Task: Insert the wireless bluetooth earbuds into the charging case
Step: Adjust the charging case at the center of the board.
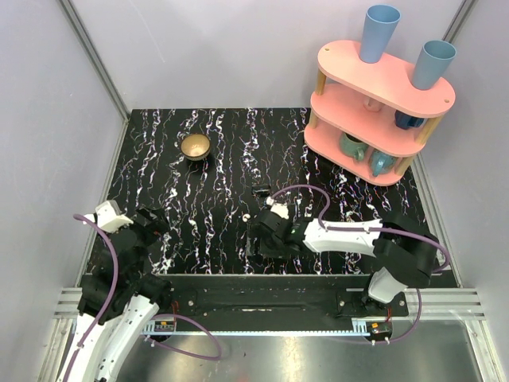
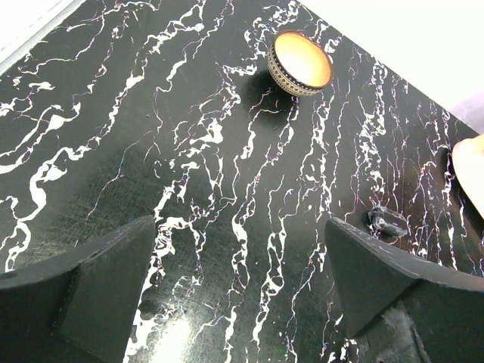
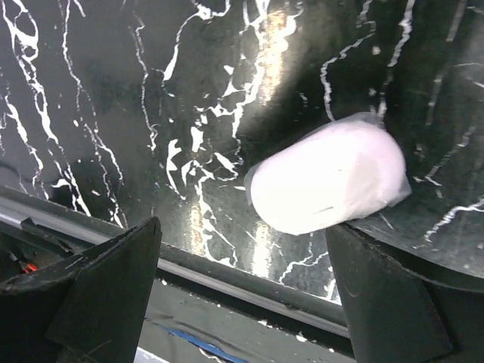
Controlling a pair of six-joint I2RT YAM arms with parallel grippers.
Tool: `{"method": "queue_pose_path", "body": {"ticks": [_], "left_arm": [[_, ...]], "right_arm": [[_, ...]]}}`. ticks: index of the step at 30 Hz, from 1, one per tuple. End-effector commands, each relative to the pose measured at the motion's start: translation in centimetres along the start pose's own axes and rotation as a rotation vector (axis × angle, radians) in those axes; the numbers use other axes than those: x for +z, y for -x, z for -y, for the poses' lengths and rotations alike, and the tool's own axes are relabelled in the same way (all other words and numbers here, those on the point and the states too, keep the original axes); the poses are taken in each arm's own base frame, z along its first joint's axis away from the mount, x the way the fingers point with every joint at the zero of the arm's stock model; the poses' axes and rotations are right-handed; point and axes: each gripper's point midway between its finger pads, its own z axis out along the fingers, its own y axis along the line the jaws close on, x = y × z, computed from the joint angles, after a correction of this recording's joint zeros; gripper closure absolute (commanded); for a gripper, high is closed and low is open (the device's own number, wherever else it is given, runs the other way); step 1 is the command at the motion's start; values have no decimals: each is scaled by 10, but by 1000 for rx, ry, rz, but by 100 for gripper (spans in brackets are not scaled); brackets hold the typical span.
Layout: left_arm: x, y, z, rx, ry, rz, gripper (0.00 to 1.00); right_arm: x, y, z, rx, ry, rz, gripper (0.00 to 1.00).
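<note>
The charging case (image 3: pixel 325 178) is a smooth white oval, closed, lying on its side on the black marbled table near its front edge. My right gripper (image 3: pixel 242 227) is open, and the case lies just beyond its right finger (image 3: pixel 378 295), not between the jaws. In the top view the right gripper (image 1: pixel 260 239) covers the case. A tiny white speck (image 1: pixel 246 216) just left of it may be one earbud; no other earbud shows. My left gripper (image 1: pixel 149 229) is open and empty at the table's left, and nothing lies between its fingers in the left wrist view (image 2: pixel 240 227).
A brass bowl (image 1: pixel 195 146) stands at the back left and also shows in the left wrist view (image 2: pixel 301 62). A small black block (image 1: pixel 260 191) lies mid-table. A pink shelf (image 1: pixel 382 111) with cups stands at the back right. The table's front rail (image 3: pixel 227 268) runs close under the right gripper.
</note>
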Motion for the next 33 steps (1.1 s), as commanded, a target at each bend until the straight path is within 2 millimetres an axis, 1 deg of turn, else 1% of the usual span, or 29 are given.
{"method": "queue_pose_path", "body": {"ticks": [1, 4, 6, 7, 8, 10, 11, 13, 14, 15, 16, 17, 18, 19, 20, 21, 22, 23, 25, 26, 27, 29, 30, 31, 32, 33], "left_arm": [[0, 8, 7, -12, -32, 29, 1], [0, 7, 7, -8, -31, 25, 1], [0, 7, 8, -7, -32, 23, 1], [0, 7, 8, -4, -32, 23, 1], [0, 8, 8, -5, -33, 25, 1], [0, 8, 8, -6, -34, 26, 1], [1, 8, 8, -2, -36, 27, 1], [1, 8, 11, 1, -50, 26, 1], [1, 7, 12, 5, -53, 23, 1], [2, 5, 13, 16, -63, 16, 1], [2, 7, 16, 17, -75, 20, 1], [2, 5, 17, 19, -85, 15, 1], [3, 4, 18, 24, -87, 11, 1], [3, 4, 20, 24, -96, 13, 1], [4, 2, 22, 30, -109, 5, 1], [4, 3, 24, 38, -122, 12, 1], [4, 2, 26, 43, -131, 9, 1], [5, -1, 28, 49, -145, 0, 1], [6, -2, 31, 57, -158, -2, 1], [7, -4, 32, 61, -164, -10, 1], [8, -5, 33, 66, -166, -14, 1], [9, -7, 35, 75, -172, -27, 1], [9, -8, 35, 79, -175, -31, 1], [10, -9, 36, 85, -176, -38, 1], [10, -10, 38, 87, -182, -42, 1], [10, -10, 38, 92, -186, -45, 1]], "right_arm": [[2, 0, -31, -17, 111, -39, 4], [5, 2, -40, -40, 132, -45, 4], [4, 4, -49, -79, 156, -46, 7], [1, 1, -54, -105, 185, -65, 8], [-5, 1, -62, -175, 226, -71, 10], [-17, 1, -70, -285, 284, -63, 11], [-29, 5, -73, -382, 324, -39, 11], [-46, 10, -72, -490, 346, -9, 11], [-62, 17, -72, -602, 373, 40, 10], [-69, 23, -68, -658, 365, 72, 8], [-74, 27, -56, -708, 323, 88, 6], [-84, 47, -48, -799, 267, 191, 4], [-88, 54, -40, -853, 234, 232, 2], [-85, 58, -25, -909, 191, 260, 0], [-92, 73, -17, -1026, 146, 347, 0], [-91, 75, -11, -1096, 143, 372, 0], [-83, 76, 0, -1159, 131, 390, 0], [-84, 81, 3, -1259, 119, 415, 0], [-80, 84, 8, -1285, 126, 399, 0], [-74, 84, 12, -1287, 182, 357, 0], [-72, 81, 11, -1299, 223, 333, 0], [-66, 81, 13, -1306, 298, 304, 0], [-65, 78, 14, -1307, 337, 283, 0], [-63, 70, 12, -1332, 410, 242, 0], [-63, 68, 11, -1340, 441, 225, 0], [-62, 72, 15, -1331, 453, 218, 0]]}}
